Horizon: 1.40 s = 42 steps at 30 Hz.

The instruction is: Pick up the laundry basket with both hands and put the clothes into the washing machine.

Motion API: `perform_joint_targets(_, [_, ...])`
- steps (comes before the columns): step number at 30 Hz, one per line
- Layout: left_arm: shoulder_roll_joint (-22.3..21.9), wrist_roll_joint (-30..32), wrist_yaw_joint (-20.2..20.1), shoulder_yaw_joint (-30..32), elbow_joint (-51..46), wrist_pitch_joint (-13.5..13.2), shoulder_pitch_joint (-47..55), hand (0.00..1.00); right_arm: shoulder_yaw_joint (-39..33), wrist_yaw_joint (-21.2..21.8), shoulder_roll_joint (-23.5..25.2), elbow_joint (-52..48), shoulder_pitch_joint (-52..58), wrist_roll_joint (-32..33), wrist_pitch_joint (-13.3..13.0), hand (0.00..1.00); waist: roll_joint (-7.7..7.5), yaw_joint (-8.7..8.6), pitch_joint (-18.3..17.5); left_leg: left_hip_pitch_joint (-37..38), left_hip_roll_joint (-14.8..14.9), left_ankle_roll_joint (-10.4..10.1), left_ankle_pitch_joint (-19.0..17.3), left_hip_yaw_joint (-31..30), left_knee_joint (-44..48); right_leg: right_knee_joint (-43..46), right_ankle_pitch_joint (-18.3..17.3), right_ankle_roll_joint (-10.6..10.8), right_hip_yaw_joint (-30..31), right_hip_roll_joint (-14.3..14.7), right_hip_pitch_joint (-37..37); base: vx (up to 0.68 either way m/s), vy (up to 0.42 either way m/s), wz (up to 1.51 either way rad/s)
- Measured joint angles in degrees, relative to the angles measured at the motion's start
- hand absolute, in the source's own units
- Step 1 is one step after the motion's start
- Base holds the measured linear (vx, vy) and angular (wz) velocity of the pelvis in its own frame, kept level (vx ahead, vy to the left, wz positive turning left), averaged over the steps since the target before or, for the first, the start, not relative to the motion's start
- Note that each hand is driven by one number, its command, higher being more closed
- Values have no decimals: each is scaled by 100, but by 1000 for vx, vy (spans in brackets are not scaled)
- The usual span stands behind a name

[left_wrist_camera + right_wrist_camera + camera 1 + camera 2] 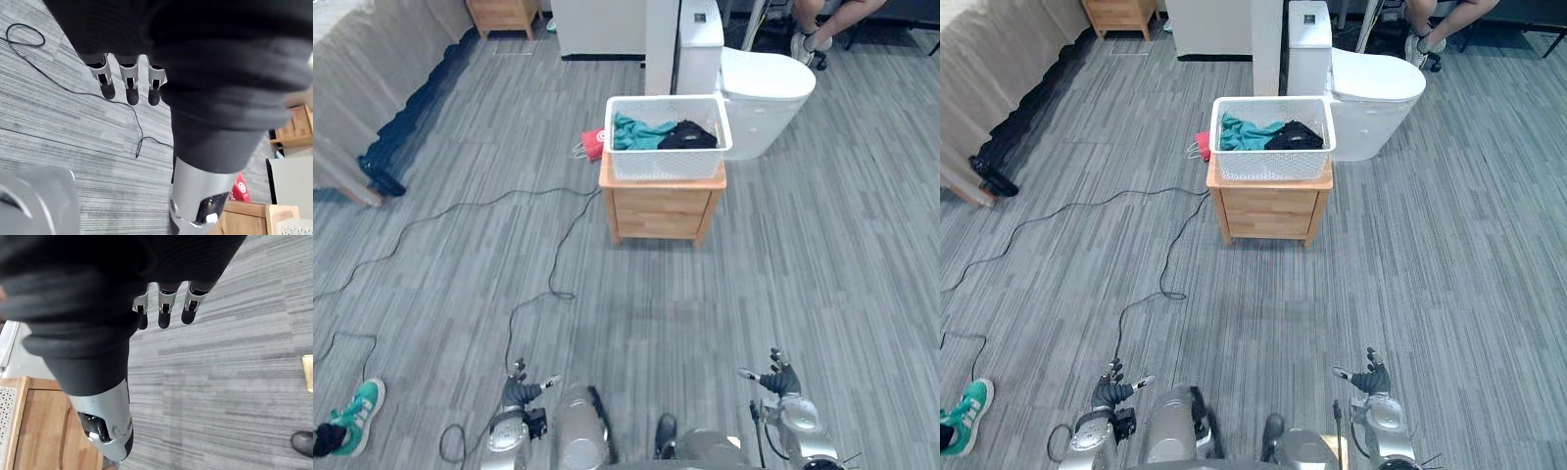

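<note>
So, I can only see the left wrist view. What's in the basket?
Observer: A teal garment and a black garment lie in the white basket.
Operator: Is my other arm busy?
Observer: No, the right hand hangs low over the floor, fingers relaxed, holding nothing.
Operator: Is anyone nearby?
Observer: A person's legs show beyond the toilet, far past the basket.
</note>
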Motion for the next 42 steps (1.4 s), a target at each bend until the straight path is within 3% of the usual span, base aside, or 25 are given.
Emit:
perform_joint_targets(1, [51,4,5,45,17,2,77,0,9,2,84,11,101,-5,-1,0,-246,9,-165,-72,-202,331,77,-12,340,369,-325,199,77,-265,-14,701,188,-19])
perform_joint_targets(2, [38,9,4,44,76,3,38,0,-14,3,135,88,117,-8,-2,0,-397,-36,-244,-89,-318,453,-345,42,677,1302,-558,491,90,-550,-336,571,139,-8])
perform_joint_targets(3, [20,11,-1,12,116,3,9,0,-16,3,142,164,107,-12,-2,0,-430,-31,-242,-15,-344,482,-525,72,786,1961,-580,544,119,-671,-558,692,187,-5])
perform_joint_targets(4, [34,16,-37,-24,174,7,7,0,7,9,192,255,100,-60,9,0,-533,-38,-250,252,-456,513,-783,142,877,3606,-361,946,130,-958,-1180,639,183,7])
perform_joint_targets(5, [71,39,-94,-37,208,30,4,0,44,18,247,259,95,-87,12,0,-593,-159,-255,558,-605,596,-1055,131,913,5106,13,1306,134,-1277,-1718,767,206,18])
perform_joint_targets(6, [82,50,-95,-55,211,42,4,0,57,20,269,261,85,-110,20,0,-591,-190,-249,757,-643,625,-1155,127,904,5608,-28,1218,138,-1404,-1908,646,123,15])
perform_joint_targets(7, [86,51,-92,-64,210,45,10,0,136,25,280,258,88,-166,29,0,-548,-179,-221,1255,-659,637,-1300,158,775,6094,-153,954,64,-1515,-2194,505,80,-8])
perform_joint_targets(9, [134,52,-92,-78,207,44,-3,0,304,39,283,207,-3,-235,0,0,-434,-177,-202,1907,-590,639,-1344,161,414,5806,-352,614,-260,-1527,-2554,544,44,-7])
perform_joint_targets(10, [149,51,-92,-78,204,40,-44,0,318,40,277,204,-81,-267,-8,0,-351,-214,-210,2208,-491,638,-1343,168,190,5180,-432,477,-530,-1453,-2802,488,-4,9])
perform_joint_targets(13, [172,51,-92,-76,208,32,-101,0,317,41,263,204,-166,-275,-12,0,-302,-330,-198,2618,-297,541,-1387,175,-61,3175,-116,430,-705,-1241,-3255,519,-95,26])
perform_joint_targets(14, [237,58,-93,-77,214,28,-74,0,311,41,260,206,-137,-275,-7,0,-317,-368,-208,2789,-286,226,-1487,198,-139,2027,518,405,-660,-1126,-3285,491,-158,39])
perform_joint_targets(15, [297,78,-95,-80,228,30,-55,0,310,41,250,220,38,-278,8,0,-496,-383,-279,2971,-330,-143,-1715,162,-105,1391,1883,171,-461,-1072,-3250,498,-181,34])
perform_joint_targets(16, [210,128,-93,-68,340,38,-86,0,292,43,176,253,80,-279,19,0,-388,-385,-276,3074,-222,-260,-1816,116,-71,1569,1913,-66,-416,-1004,-3224,576,-224,8])
perform_joint_targets(17, [98,202,-105,-75,402,55,-67,0,269,52,130,245,103,-291,75,0,-247,-332,-326,3052,27,-357,-1779,68,333,1771,1563,-99,-432,-855,-3190,460,-197,-6])
perform_joint_targets(18, [60,224,-101,-69,397,53,-75,0,264,62,117,204,120,-295,82,0,-228,-342,-319,2930,99,-383,-1761,0,670,1846,1452,-119,-475,-831,-3158,528,-263,6])
perform_joint_targets(19, [-18,238,-109,-38,384,51,-109,0,252,104,108,108,195,-300,94,0,-175,-409,-292,2550,333,-599,-1559,-114,1674,1886,1255,-198,-604,-744,-2935,347,-221,22])
perform_joint_targets(20, [-67,237,-108,-4,363,52,-105,0,248,122,108,40,255,-299,116,0,-147,-428,-275,2350,469,-626,-1354,-178,2238,1849,1176,-227,-657,-687,-2764,401,-248,24])
perform_joint_targets(21, [-152,226,-108,12,289,54,-56,0,254,122,114,-129,373,-274,121,0,-89,-396,-241,1958,823,-637,-926,-226,3295,1660,1072,-307,-697,-535,-2357,304,-157,-6])
perform_joint_targets(23, [-201,217,-109,11,223,57,-50,0,232,119,184,-292,474,-252,120,0,-119,-293,-252,1554,1110,-375,-1100,6,4003,1336,1005,-350,-650,-408,-1901,338,-139,-19])
perform_joint_targets(26, [-250,196,-108,12,-40,53,-53,0,47,105,240,-515,473,-181,110,0,-101,-279,-282,1243,991,-285,-1158,183,2735,877,1037,-269,-597,-347,-1570,255,-57,-9])
perform_joint_targets(27, [-251,170,-103,15,-98,53,-51,0,11,97,240,-530,456,-174,105,0,-49,-242,-317,1253,908,-286,-1155,140,2288,861,1045,-251,-558,-333,-1581,241,57,-31])
perform_joint_targets(29, [-247,104,-83,97,-467,46,57,0,-119,2,230,-771,478,-168,113,0,190,-151,-419,1591,643,-392,-1050,-33,542,857,1032,-130,-382,-201,-1594,253,107,-31])
perform_joint_targets(32, [-191,-5,31,350,-1245,-11,239,0,-165,-36,316,-1589,655,-161,93,0,-51,-146,-432,1714,463,-377,-1032,31,213,756,1036,-19,-333,-323,-1589,161,86,-7])
perform_joint_targets(35, [-112,-23,47,473,-1704,-42,319,0,-225,-128,249,-2021,522,-176,-84,0,-188,-141,-516,1859,336,-352,-1017,169,-34,671,1047,61,-195,-403,-1597,93,67,-14])
perform_joint_targets(42, [-7,6,77,136,-1579,-71,-81,0,256,-121,-113,-1515,-234,-338,-49,0,-61,-155,-538,1893,162,-230,-921,336,-377,470,1180,181,-26,-458,-1715,18,28,-11])
